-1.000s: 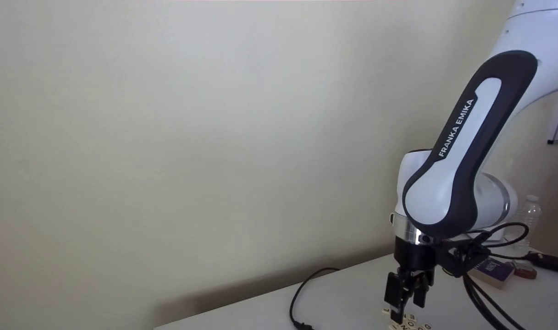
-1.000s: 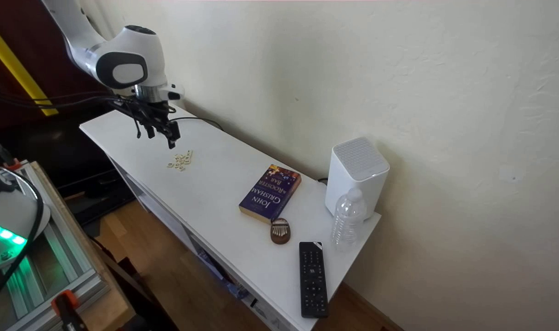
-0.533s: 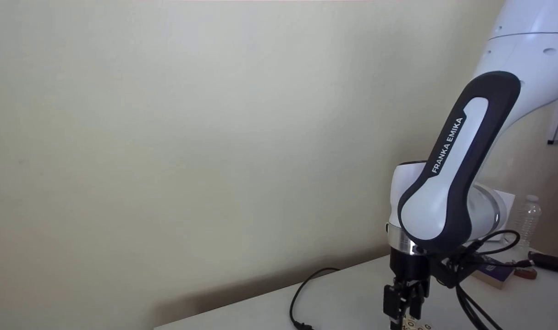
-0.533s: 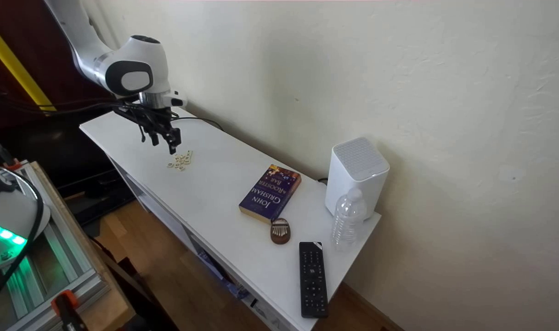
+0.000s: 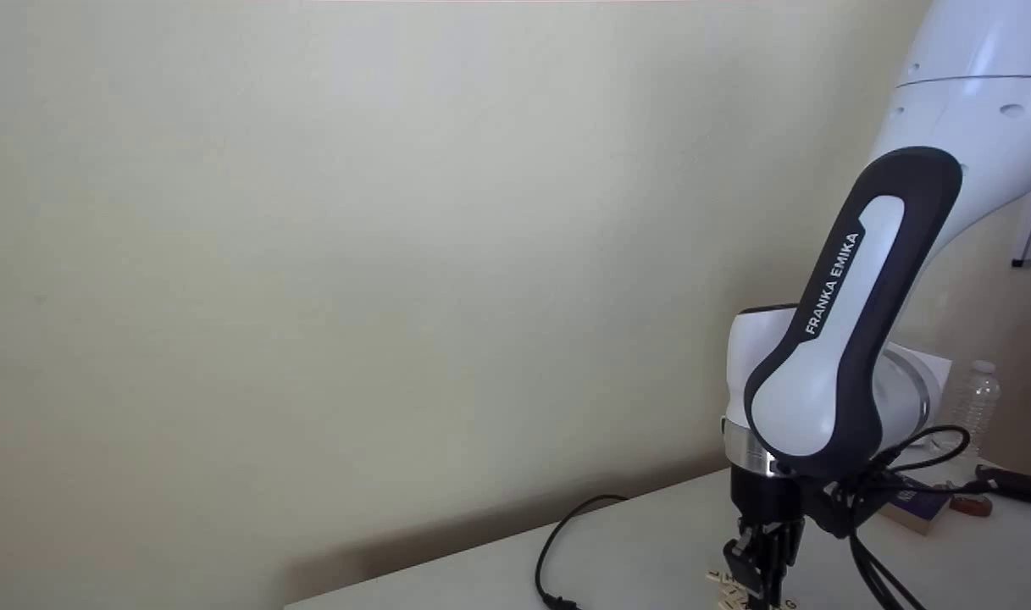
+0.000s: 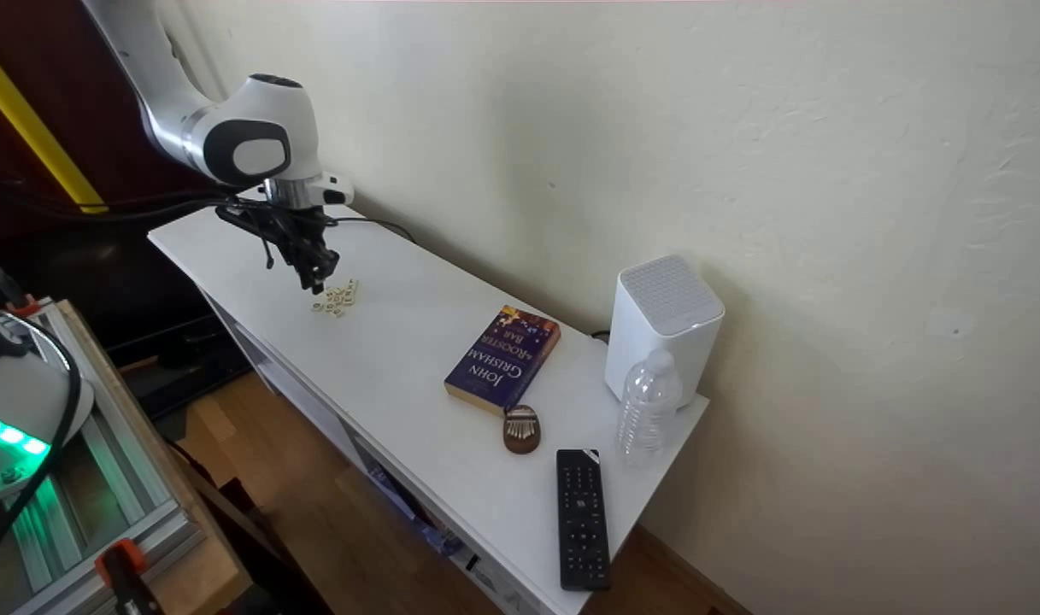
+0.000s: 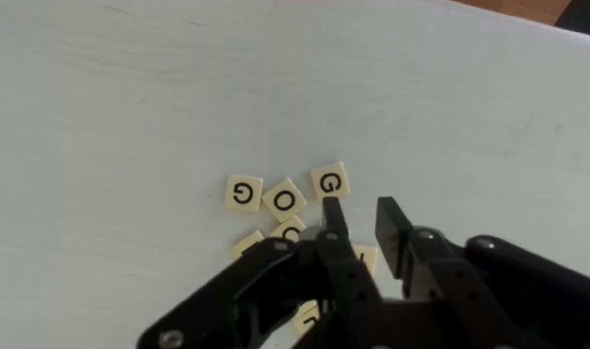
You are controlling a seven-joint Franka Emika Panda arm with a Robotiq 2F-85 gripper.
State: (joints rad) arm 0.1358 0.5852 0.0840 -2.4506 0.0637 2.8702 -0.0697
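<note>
Several cream letter tiles (image 7: 284, 199) lie loosely grouped on the white table. In the wrist view my gripper (image 7: 358, 206) hovers over them, jaws partway together with a gap and nothing held between them. One G tile (image 7: 330, 181) shows just past the left fingertip, and another G tile (image 7: 244, 193) lies farther left. A tile with a thin stroke (image 7: 366, 257) is seen through the gap, lower down. The fingers and linkages hide other tiles. In both exterior views the gripper (image 6: 314, 287) points down close above the tiles (image 5: 729, 596); whether it touches any, I cannot tell.
Farther along the table (image 6: 400, 333) lie a purple book (image 6: 502, 359), a small brown thumb piano (image 6: 521, 430) and a black remote (image 6: 583, 521). A clear bottle (image 6: 648, 410) stands before a white box-shaped device (image 6: 669, 316). A black cable (image 5: 551, 551) lies near the wall.
The arm has come down toward the tiles, with a slight sideways shift. My gripper's fingers have drawn closer together. The tiles and the other objects look unmoved.
</note>
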